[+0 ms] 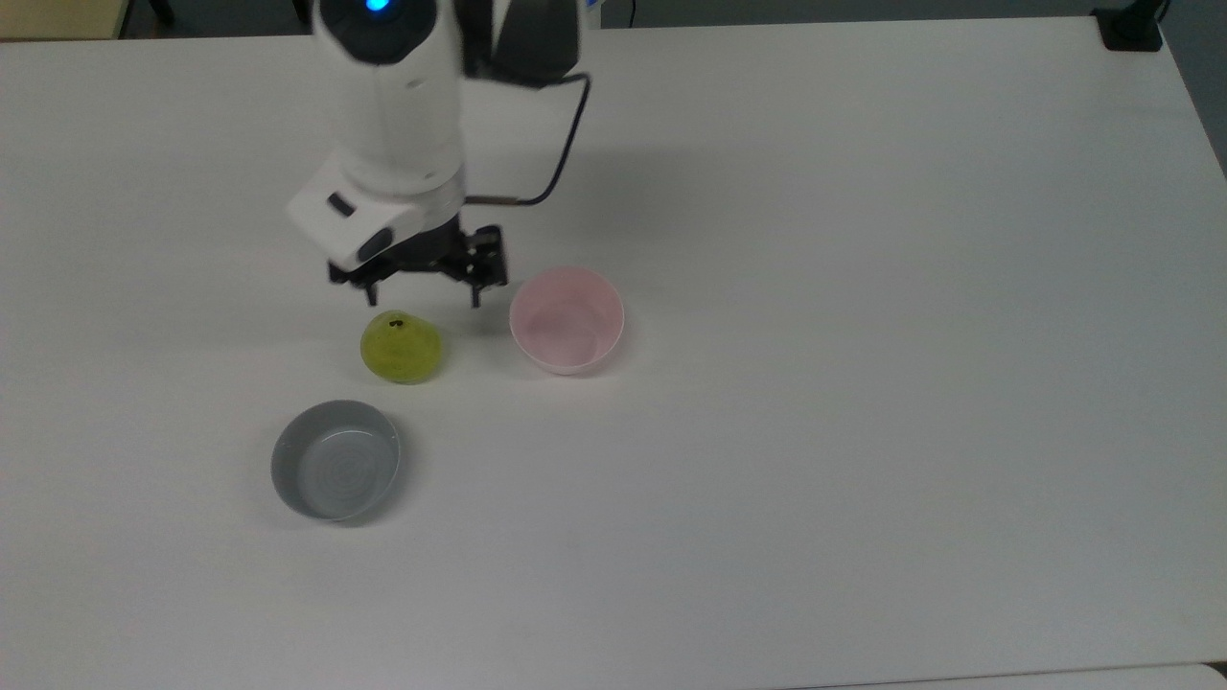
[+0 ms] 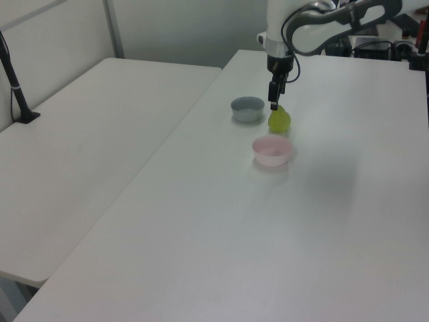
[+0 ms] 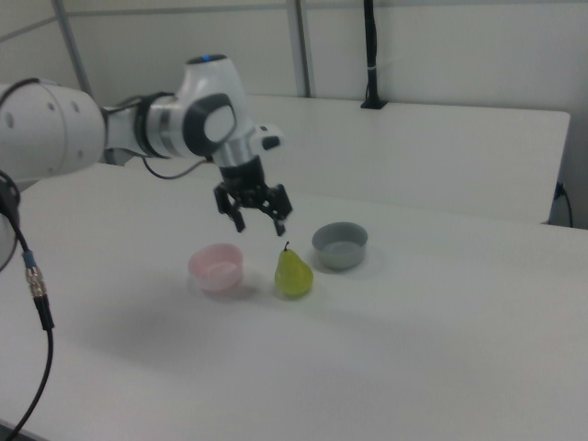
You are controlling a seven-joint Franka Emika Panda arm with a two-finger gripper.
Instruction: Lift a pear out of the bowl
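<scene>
The yellow-green pear (image 1: 401,348) (image 2: 279,120) (image 3: 293,272) stands upright on the white table, between the pale pink bowl (image 1: 567,319) (image 2: 272,149) (image 3: 217,266) and a grey bowl. The pink bowl holds nothing. My gripper (image 1: 423,293) (image 3: 261,224) (image 2: 273,104) hangs open above the pear, a little toward the pink bowl, with nothing between its fingers.
A grey bowl (image 1: 335,460) (image 2: 248,109) (image 3: 340,244) with nothing in it sits below and left of the pear in the top view. A black cable (image 1: 561,144) loops off the wrist. A second white table (image 2: 87,134) stands alongside, and a black post (image 3: 370,55) stands on the far table.
</scene>
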